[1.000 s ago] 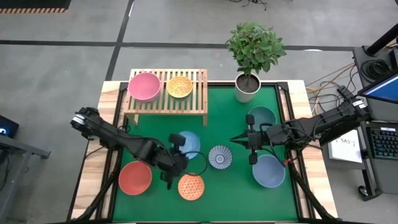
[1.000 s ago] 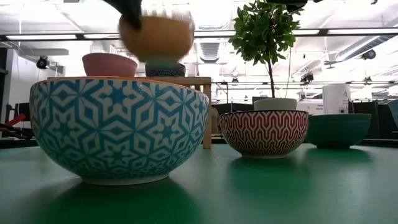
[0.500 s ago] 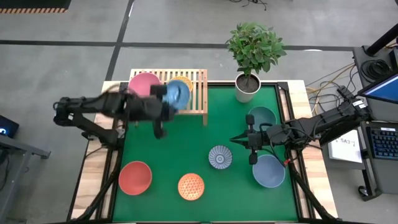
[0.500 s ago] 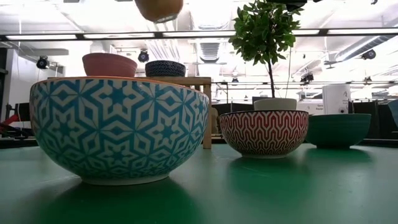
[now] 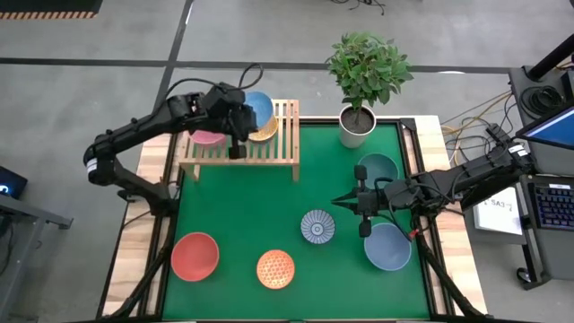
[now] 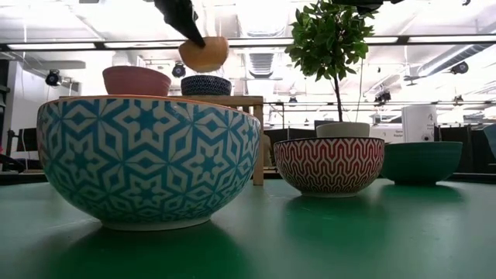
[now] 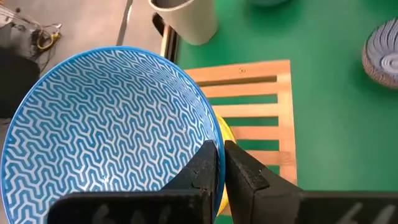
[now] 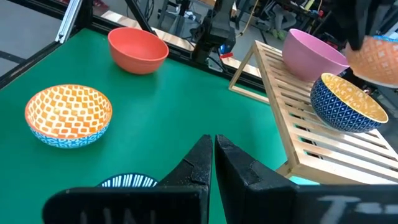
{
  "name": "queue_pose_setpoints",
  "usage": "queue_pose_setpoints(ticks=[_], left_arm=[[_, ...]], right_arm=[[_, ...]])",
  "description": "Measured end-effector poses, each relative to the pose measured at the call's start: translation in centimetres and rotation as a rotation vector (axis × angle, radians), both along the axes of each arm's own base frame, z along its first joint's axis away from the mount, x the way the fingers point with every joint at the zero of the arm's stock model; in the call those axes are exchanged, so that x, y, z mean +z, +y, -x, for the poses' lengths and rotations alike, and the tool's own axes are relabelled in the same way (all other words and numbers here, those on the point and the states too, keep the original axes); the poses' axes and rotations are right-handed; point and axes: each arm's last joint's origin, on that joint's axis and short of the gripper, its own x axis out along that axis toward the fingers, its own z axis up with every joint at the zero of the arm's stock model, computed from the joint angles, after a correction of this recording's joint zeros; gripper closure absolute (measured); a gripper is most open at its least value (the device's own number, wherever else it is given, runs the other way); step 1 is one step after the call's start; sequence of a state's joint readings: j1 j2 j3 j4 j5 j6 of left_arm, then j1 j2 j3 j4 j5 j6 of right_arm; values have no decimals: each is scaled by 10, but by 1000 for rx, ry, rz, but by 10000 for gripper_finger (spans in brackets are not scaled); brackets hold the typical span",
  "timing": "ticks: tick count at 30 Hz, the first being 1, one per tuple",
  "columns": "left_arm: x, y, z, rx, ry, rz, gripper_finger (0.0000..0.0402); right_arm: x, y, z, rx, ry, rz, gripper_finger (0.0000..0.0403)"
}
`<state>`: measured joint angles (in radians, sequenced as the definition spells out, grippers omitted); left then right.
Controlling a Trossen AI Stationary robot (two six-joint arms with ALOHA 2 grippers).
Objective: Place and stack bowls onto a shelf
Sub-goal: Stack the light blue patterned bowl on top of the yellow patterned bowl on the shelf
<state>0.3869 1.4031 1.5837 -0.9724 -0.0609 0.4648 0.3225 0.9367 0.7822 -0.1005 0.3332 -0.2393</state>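
Pincer work first: my left pincer (image 7: 217,155) is pinching the rim of the light-blue patterned bowl (image 5: 257,109), one finger inside and one outside, so the bowl hangs slightly tilted and mouth-up above the shelf (image 5: 282,144). I hold it over the yellow-lined bowl (image 8: 345,102) that already sits on the slats, because nesting it there is, I judge, the stacking step in hand. Just beside that one on the shelf rests the pink bowl (image 8: 311,55). Nearer the worktop's (image 5: 341,269) front edge wait the red bowl (image 5: 195,256), the orange patterned bowl (image 5: 275,268) and the blue-white patterned bowl (image 5: 317,226), well apart from each other. My right pincer (image 5: 338,203) is pressed together and empty, parked well above the worktop between the dark teal bowl (image 5: 377,167) and the slate-blue bowl (image 5: 387,247), clear of the left arm's path. Beyond stands the potted plant (image 5: 366,76)
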Motion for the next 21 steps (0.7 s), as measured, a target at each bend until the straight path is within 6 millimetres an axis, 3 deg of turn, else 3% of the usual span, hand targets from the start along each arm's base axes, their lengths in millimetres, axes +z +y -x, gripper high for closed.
queue_pose_setpoints(ticks=[21], left_arm=[[-23, 6, -16, -33, 121, 52, 396]], right_arm=[[-2, -1, 1, -18, 22, -21, 394]])
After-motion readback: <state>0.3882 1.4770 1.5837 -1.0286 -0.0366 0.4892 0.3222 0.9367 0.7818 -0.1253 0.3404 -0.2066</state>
